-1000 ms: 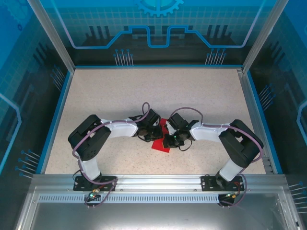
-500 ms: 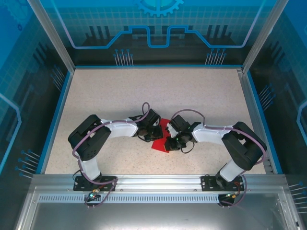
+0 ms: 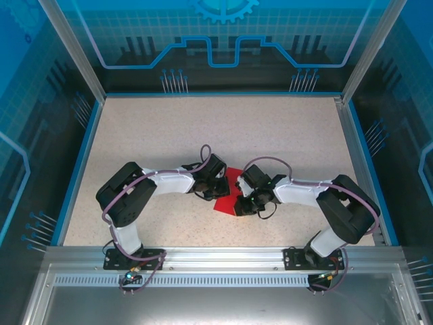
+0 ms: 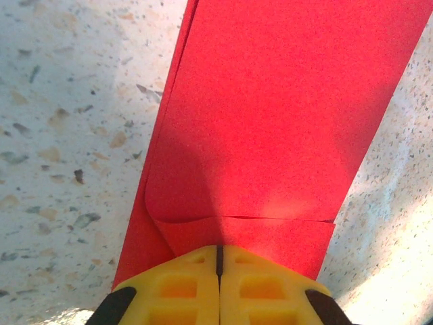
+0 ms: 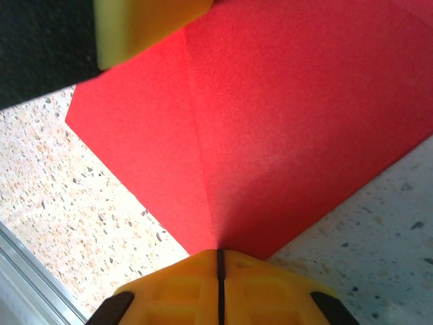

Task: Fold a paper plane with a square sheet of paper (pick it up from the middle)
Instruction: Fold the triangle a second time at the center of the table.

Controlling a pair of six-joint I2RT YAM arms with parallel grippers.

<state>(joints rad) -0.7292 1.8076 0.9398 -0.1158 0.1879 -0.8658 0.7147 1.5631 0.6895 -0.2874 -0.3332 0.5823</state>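
Now the square sheet of paper (image 3: 224,204) lies on the speckled bench (image 3: 169,128), slightly nearer the bench's near edge than its middle. It is bright red, plain and folded in layers. The left wrist view shows a long band with a flap ending in a curved edge, and the right wrist view shows a pointed corner split by a straight crease. The left jaws and right jaws are each pressed together, with their yellow fingertips (image 4: 183,288) at the paper's edge. Whether they pinch it cannot be told.
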